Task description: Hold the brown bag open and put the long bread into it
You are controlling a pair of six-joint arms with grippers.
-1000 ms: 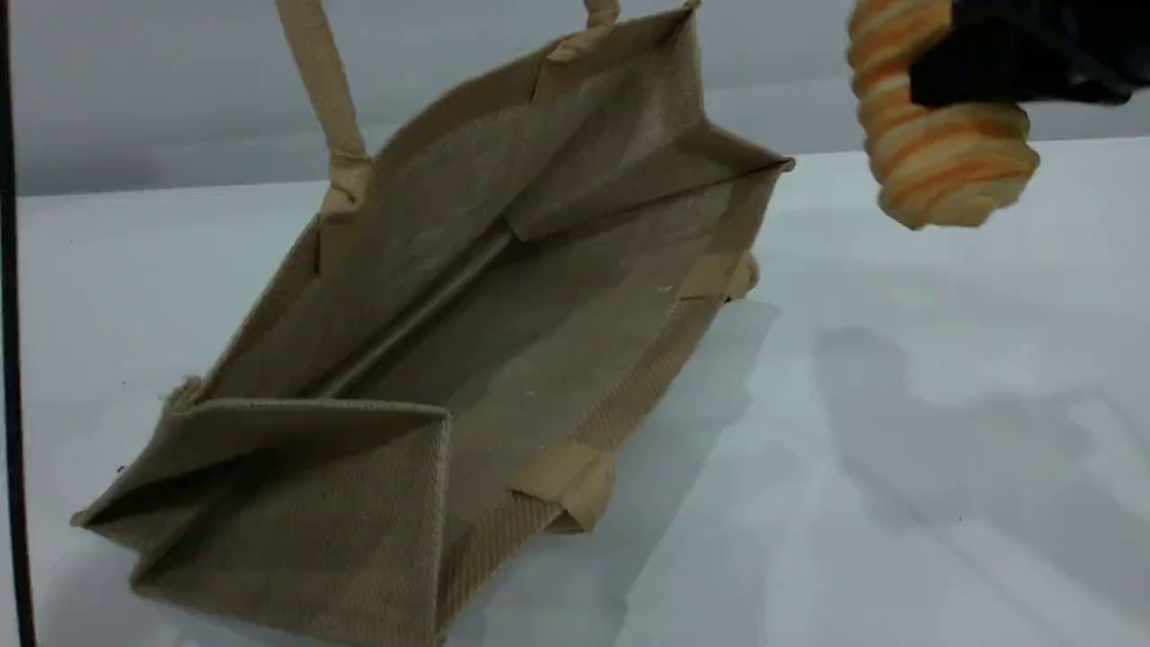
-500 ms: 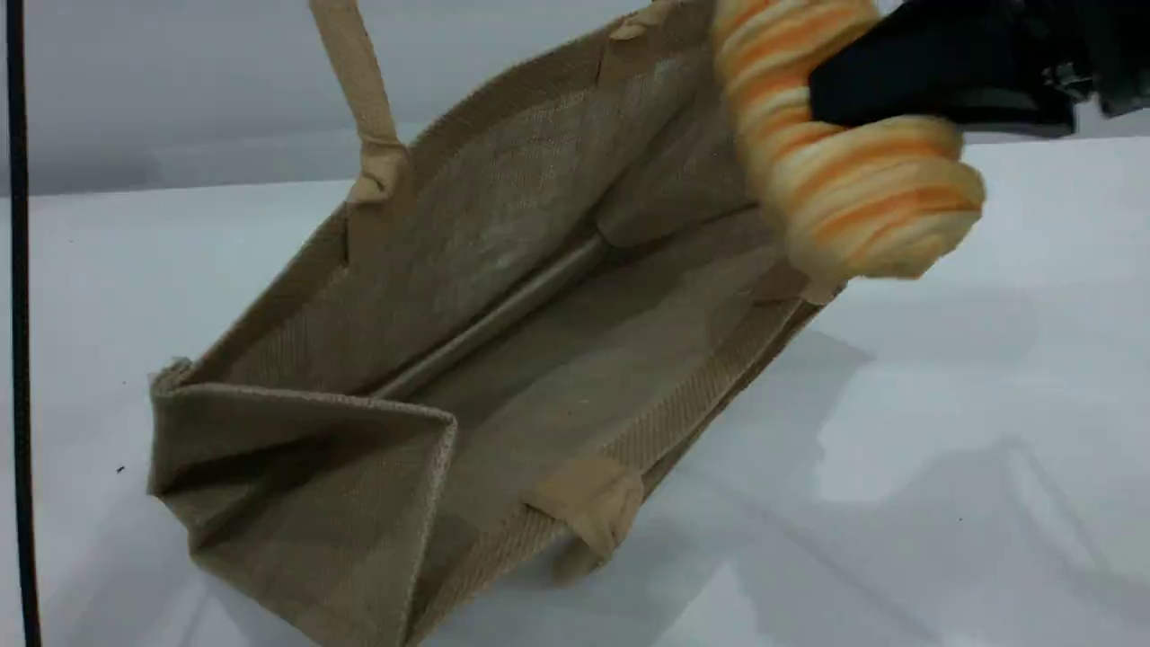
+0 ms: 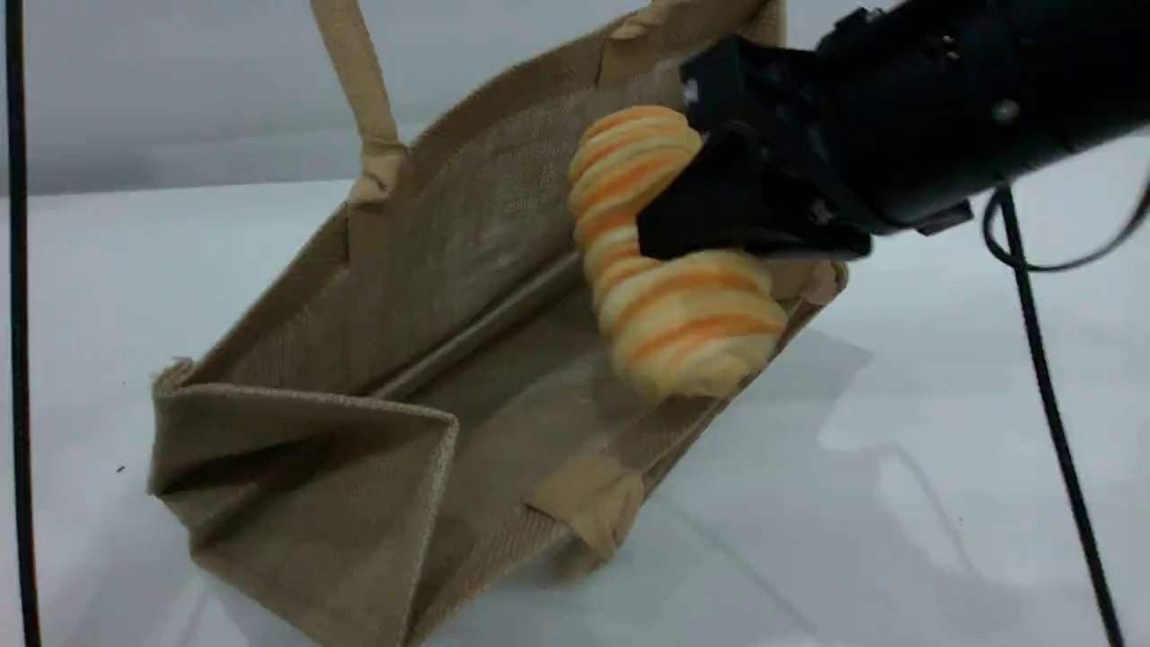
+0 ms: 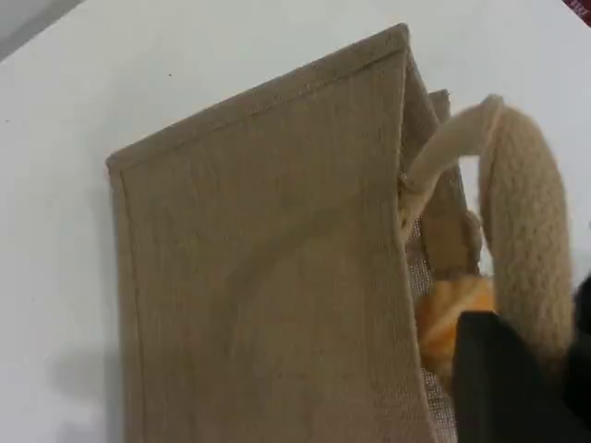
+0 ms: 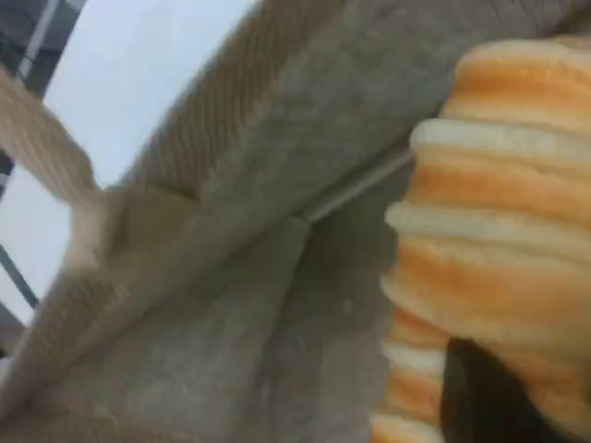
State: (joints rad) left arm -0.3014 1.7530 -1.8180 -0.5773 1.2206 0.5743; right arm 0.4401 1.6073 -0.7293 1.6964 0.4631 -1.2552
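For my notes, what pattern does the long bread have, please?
Pale yellow with orange crosswise stripes; clearest in scene view.

1. In the scene view the top edge cuts off the upper handle (image 3: 359, 81) of the brown bag (image 3: 359, 503); its loop is not visible.
2. The right gripper (image 3: 719, 211) covers the middle of the long bread (image 3: 683, 314), so its fingertips are not separately visible.
3. In the left wrist view only a dark fingertip of the left gripper (image 4: 503, 383) shows at the bottom edge; the bag's wall hides most of the bread.
4. The right wrist view is blurred, and its right edge cuts off the bread.
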